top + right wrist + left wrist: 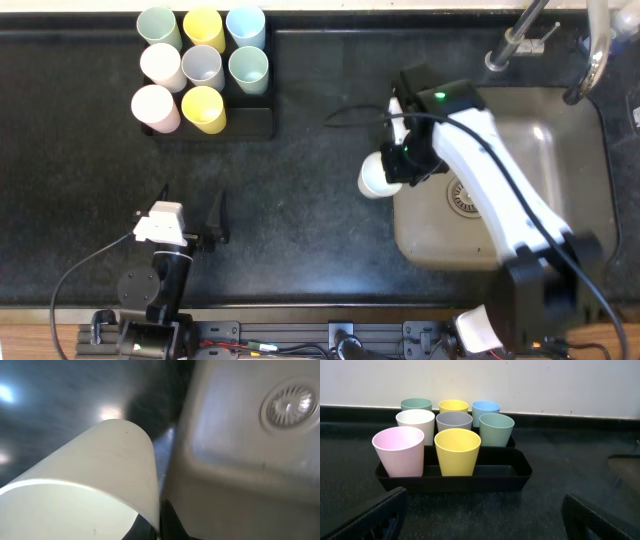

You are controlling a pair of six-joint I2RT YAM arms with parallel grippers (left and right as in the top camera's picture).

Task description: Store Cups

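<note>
The right arm, at four o'clock in the top view, has glossy white shells between black joints. A green light glows on its black wrist housing. The left arm, at seven o'clock, is black, with a white wrist block, black wedge-shaped fingers and a thin cable.

The tray is black. In its front row, the pink cup is pale pastel and the front yellow cup a soft lemon. Behind them come the white cup, the grey cup and the teal-green cup. The last row holds the sage cup, the back yellow cup and the light blue cup.

The countertop is black with a fine pale speckle. The off-white cup is plain, without pattern. The sink is dull silver-grey. The right arm is white with black joints and one small green light. The left gripper has black fingers under a white block.
</note>
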